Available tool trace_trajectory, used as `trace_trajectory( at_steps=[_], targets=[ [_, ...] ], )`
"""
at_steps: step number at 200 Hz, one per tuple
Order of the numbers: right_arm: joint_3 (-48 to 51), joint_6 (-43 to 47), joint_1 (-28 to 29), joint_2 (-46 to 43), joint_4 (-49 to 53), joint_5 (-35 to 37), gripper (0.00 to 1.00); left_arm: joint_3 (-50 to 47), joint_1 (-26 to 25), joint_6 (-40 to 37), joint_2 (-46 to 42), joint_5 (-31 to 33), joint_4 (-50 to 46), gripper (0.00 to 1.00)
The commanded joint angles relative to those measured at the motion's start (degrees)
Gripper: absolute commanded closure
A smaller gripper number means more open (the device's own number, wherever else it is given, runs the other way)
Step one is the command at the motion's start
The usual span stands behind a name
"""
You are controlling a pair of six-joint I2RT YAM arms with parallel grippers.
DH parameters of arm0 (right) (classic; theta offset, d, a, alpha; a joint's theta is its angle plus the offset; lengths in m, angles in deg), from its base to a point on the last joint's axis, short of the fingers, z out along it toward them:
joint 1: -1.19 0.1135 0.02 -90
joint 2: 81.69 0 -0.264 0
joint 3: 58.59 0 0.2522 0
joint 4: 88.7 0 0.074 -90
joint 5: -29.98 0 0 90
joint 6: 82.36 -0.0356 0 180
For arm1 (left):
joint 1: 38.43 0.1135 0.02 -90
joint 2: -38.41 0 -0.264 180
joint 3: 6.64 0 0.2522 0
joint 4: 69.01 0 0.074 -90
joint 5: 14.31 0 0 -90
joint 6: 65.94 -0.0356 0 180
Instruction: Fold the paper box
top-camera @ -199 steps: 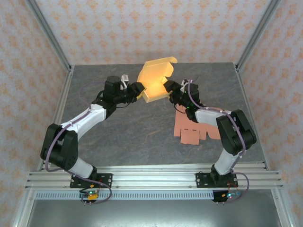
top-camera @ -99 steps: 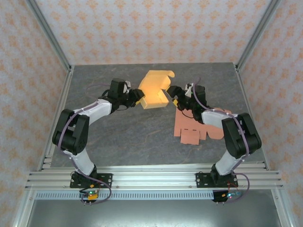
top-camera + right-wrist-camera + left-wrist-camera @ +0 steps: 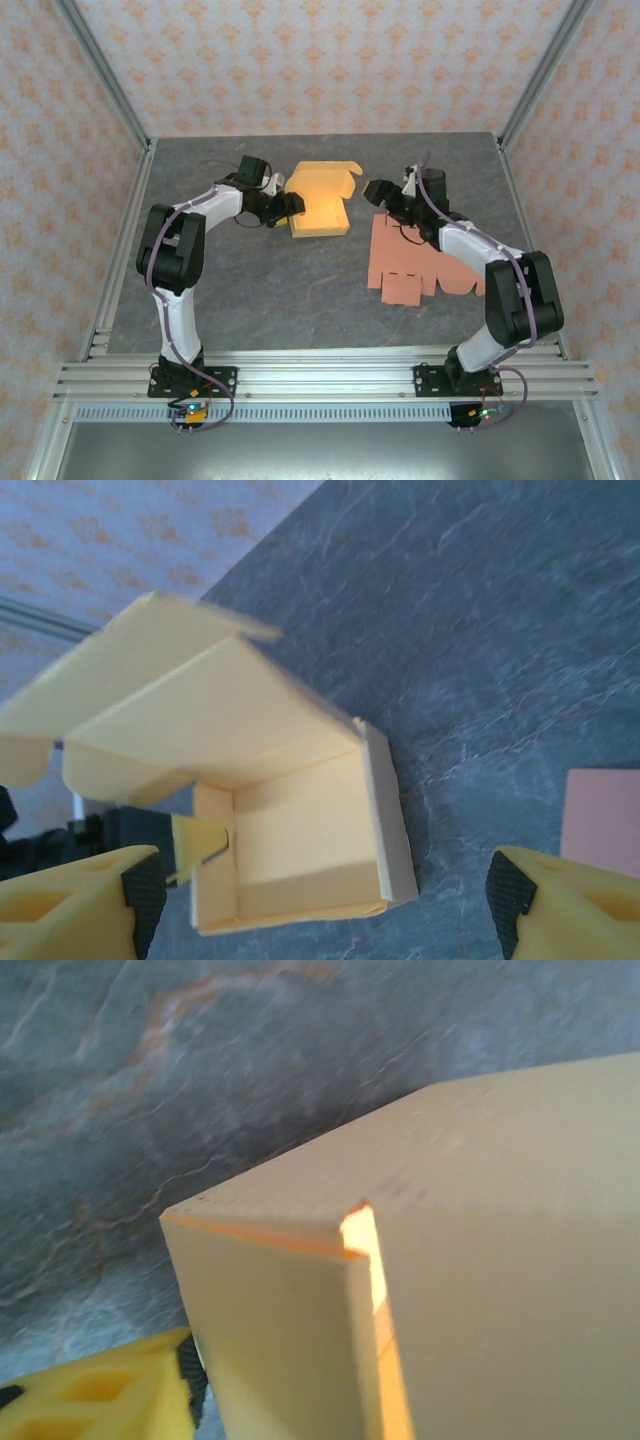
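Yellow paper box [image 3: 322, 205] sits on the grey marbled tabletop [image 3: 260, 290], centre-far, roughly between the two arms. Base and side walls are folded up and the lid flap stands open at the far edge; the right wrist view looks into the open interior [image 3: 300, 850]. Left gripper [image 3: 288, 206] is right at the box's left side. In the left wrist view one yellow finger [image 3: 90, 1405] shows low-left with a box corner [image 3: 480, 1260] up close; can't tell whether the jaws are spread or pinching the wall. Right gripper [image 3: 378, 192] is near the box's right side but not touching it, jaws wide, nothing between the yellow fingers [image 3: 80, 900]. Flat salmon cardboard cutout [image 3: 415, 262] lies unfolded on the tabletop under the right arm, apart from the box.
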Motion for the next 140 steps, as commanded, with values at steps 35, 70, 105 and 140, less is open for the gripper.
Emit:
trace_trajectory(
  at_steps=[35, 70, 105, 140],
  targets=[
    [-9.3, -6.3, -4.4, -0.1, 10.1, -6.0, 0.12, -3.4, 2.7, -4.1, -10.7, -0.3, -5.9, 0.26],
    [-18.8, -9.8, -4.4, 6.9, 18.0, -10.6, 0.12, -6.9, 2.8, -4.2, -18.9, 2.7, -6.6, 0.21],
    [-29.1, -9.5, -4.2, 15.5, 23.4, -12.9, 0.12, -6.9, 2.9, -4.5, -21.8, 11.4, -2.6, 0.21],
    [-34.7, -18.4, -2.2, 22.6, 20.9, -15.5, 0.09, -3.8, 2.5, 2.3, -18.4, 8.0, 2.3, 0.21]
  ],
)
